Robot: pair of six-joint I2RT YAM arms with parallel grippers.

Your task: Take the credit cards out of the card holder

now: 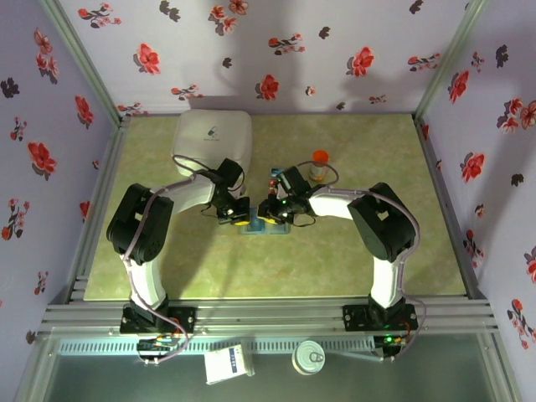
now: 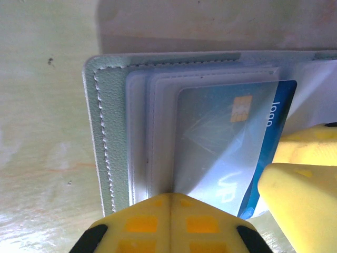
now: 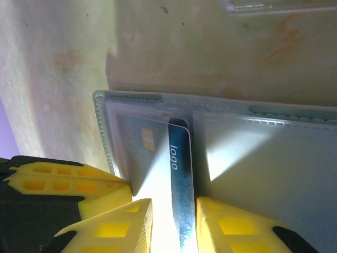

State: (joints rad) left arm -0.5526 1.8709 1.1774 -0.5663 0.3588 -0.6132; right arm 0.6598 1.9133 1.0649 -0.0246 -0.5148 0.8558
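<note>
Card [image 3: 179, 174]: sitting partly inside holder [image 3: 263, 168] sleeve, holder lying open on table [image 1: 377, 251]. Closing right jaws around its blue edge; pressing left jaws together at holder's edge, seemingly pinning it. Judging this pull as barely starting; unable to tell how many others remaining.
</note>
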